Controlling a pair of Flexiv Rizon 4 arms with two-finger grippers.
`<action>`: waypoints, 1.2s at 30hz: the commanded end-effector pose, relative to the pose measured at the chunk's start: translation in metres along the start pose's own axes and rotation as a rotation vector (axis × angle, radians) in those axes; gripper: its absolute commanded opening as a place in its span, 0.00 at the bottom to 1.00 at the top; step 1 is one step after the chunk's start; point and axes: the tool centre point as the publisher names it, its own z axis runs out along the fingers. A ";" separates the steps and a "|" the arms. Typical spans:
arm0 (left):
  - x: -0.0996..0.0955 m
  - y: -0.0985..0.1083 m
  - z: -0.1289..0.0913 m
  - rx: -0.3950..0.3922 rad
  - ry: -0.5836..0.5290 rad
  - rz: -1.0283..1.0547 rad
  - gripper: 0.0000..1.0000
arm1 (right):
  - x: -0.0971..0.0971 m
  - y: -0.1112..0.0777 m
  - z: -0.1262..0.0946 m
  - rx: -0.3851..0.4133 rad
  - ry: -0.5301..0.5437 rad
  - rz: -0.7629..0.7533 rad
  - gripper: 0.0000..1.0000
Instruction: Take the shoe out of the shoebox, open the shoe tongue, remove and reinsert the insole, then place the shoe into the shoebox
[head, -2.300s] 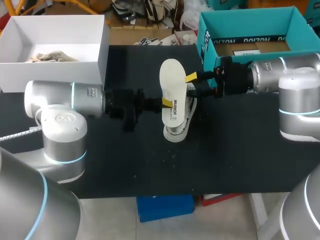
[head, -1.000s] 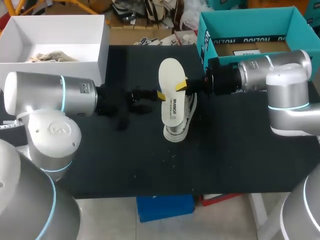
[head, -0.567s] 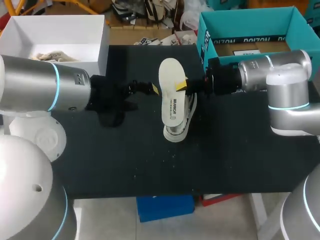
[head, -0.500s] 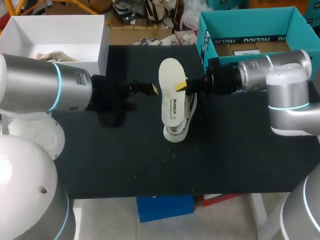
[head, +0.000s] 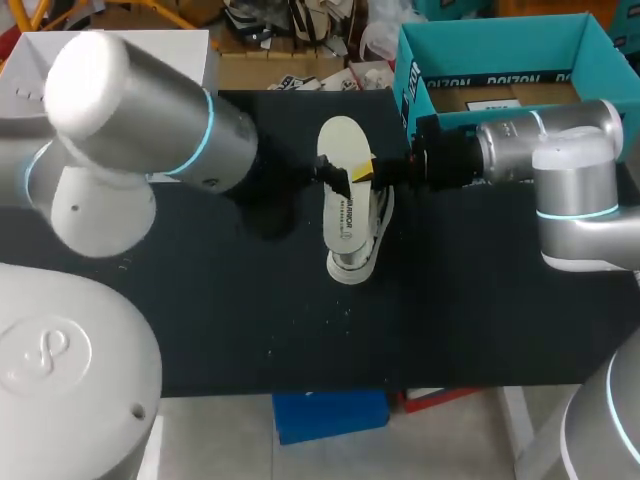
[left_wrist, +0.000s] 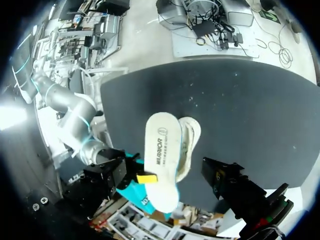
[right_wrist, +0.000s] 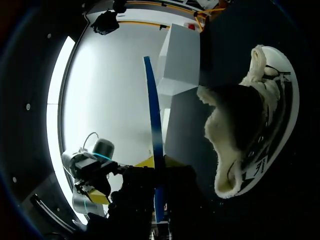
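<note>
**Head view:** The right arm reaches in over the far right of the black table. The right gripper is clamped on one edge of the white insole, which is held broad face up over the shoe. The shoe sits near the table's middle, outside the teal shoebox, which stands open at the far right corner just behind the right arm. The left arm crosses in from the far left and hides most of the white box. The left gripper hangs at the insole's other edge, and it is open. A broad band of bare tabletop runs from the shoe to the near edge.

**Left wrist view:** The insole overlaps the shoe beside it. One yellow tip of the right gripper is on the insole's rim. Bare table spreads beyond the shoe to its edge.

**Right wrist view:** The insole shows edge-on as a thin blue line pinched between the yellow fingertips, one on each side. The shoe, its fleece-lined mouth gaping, lies just beside it. The white box stands beyond, at the table's edge.
</note>
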 end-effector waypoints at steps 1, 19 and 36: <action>-0.013 0.007 0.010 0.035 0.365 0.017 1.00 | 0.000 0.001 0.001 0.001 -0.001 0.001 0.00; -0.022 0.005 0.028 0.089 0.373 0.027 1.00 | 0.000 0.001 0.001 0.001 -0.001 0.001 0.00; -0.029 0.062 0.043 0.060 0.328 0.058 1.00 | 0.000 0.001 0.001 0.001 -0.001 0.001 0.00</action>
